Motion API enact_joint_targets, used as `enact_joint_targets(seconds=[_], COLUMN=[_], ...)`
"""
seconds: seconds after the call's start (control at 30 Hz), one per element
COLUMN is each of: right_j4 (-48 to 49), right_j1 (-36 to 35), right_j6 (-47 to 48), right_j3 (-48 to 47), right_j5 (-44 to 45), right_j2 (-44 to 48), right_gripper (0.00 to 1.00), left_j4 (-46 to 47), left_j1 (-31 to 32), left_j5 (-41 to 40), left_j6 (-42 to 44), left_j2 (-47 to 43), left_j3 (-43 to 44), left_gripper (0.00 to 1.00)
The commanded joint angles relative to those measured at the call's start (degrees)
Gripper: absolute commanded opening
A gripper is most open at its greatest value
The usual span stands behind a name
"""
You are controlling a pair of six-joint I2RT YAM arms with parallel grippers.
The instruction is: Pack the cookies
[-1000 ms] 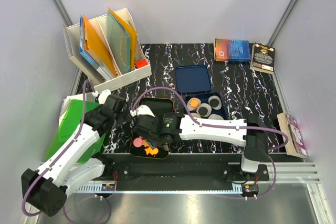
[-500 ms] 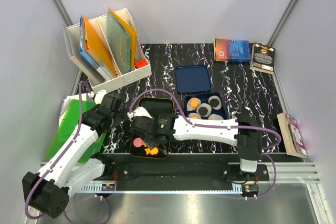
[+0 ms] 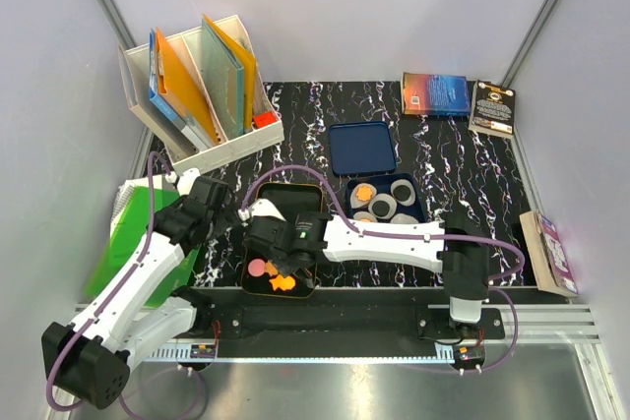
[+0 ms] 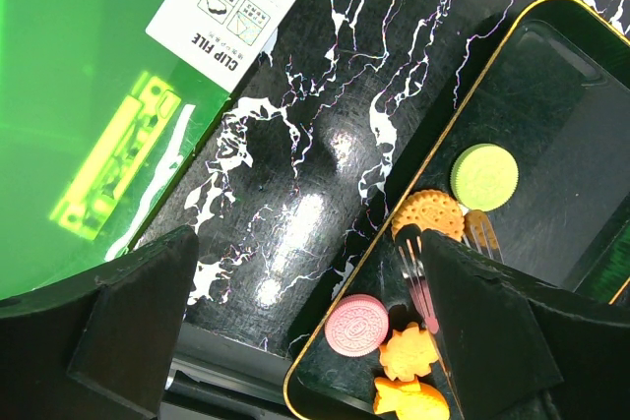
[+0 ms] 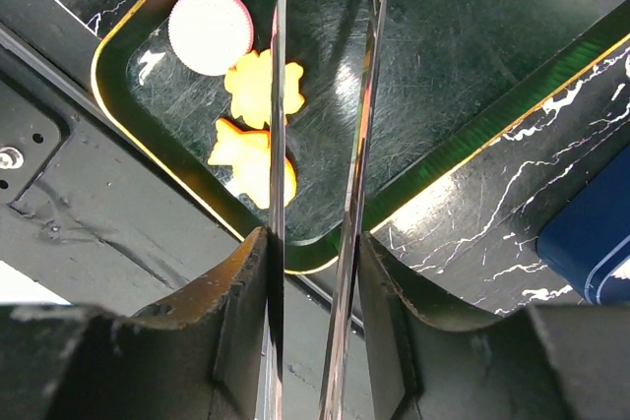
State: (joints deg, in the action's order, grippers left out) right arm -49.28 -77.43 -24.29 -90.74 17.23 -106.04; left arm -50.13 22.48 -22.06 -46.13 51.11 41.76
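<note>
My left gripper (image 4: pixel 305 243) hangs spread wide over the marbled table (image 4: pixel 295 145), left of the black tray (image 4: pixel 551 95). The right gripper (image 5: pixel 313 243) is clenched on the tweezers (image 5: pixel 279 95) — blades apart either side of a round orange piece at the wrist frame's top edge; contact I cannot tell. In the overhead view the cookies (image 3: pixel 258 268) lie in the tray's lower end — orange and pink

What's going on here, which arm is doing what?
The right tool grips metal tweezers, their tips at a round orange cookie in the black tray; whether it is pinched is unclear. A green cookie, a pink cookie and two orange shaped cookies lie in the same tray. The left tool hangs open beside the tray, holding nothing. Two orange cookies sit in the blue tin.
</note>
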Motion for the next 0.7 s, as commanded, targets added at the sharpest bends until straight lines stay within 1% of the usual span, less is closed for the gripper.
enact_joint_targets(seconds=[0.0,0.1,0.23,0.43,0.53,0.67], right_j4=[0.2,-1.3,-4.1,-10.6,-14.2,-21.2], right_j1=[0.4,0.3,0.4,0.4,0.4,0.5], right_j6=[-0.8,-1.7,-2.9,-6.0,-8.7,-15.5], right_j3=[0.0,0.6,1.0,1.7,3.5,6.4], right_j5=[3.2,5.1,8.2,12.7,15.0,16.7], right_j2=[4.6,7.2,10.8,16.3,20.1,25.5], right_gripper=[0.41,0.39,0.39,0.39,0.39,0.39], left_j4=[1.4,1.6,1.8,1.9,2.4,2.7], left_j1=[-0.2,-0.2,-0.2,-0.2,-0.2,-0.2], left_j5=[0.8,0.8,1.0,1.1,1.3,1.7], left_j6=[0.3,0.4,0.5,0.6,0.7,0.9], left_j2=[-0.1,0.0,0.1,0.2,0.3,0.5], left_j3=[1.3,1.2,1.2,1.1,1.0,0.9], left_gripper=[0.99,0.99,0.99,0.99,0.99,0.99])
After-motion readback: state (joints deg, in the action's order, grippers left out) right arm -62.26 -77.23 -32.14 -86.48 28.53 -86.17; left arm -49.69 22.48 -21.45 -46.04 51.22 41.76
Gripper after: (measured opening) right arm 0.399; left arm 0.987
